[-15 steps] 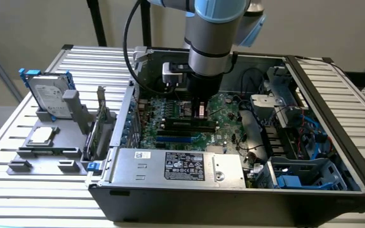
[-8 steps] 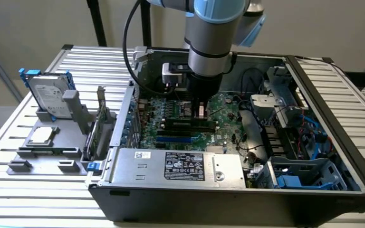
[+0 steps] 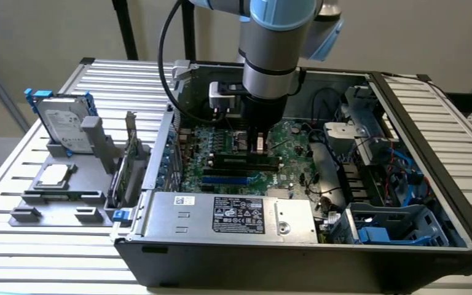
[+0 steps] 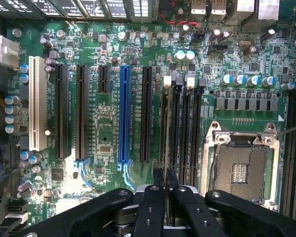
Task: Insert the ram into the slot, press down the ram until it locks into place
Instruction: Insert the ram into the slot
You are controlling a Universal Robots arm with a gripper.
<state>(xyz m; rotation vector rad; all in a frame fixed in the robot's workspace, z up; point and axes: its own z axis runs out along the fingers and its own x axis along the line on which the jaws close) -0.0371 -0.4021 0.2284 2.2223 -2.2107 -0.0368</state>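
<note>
Presently, pincer (image 4: 166, 190) clamped on ram (image 4: 166, 148), slot (image 4: 170, 98) directly beneath it; insertion in hand; seating likely demands square downward pressure

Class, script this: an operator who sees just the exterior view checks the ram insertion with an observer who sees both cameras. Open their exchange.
Operator: Is the gripper holding anything?
Observer: Yes. The wrist view has its fingers closed on the ram, seen edge-on.
Operator: Which slot is it over?
Observer: It lines up with the slot that has a white end clip, right beside the black expansion socket.
</note>
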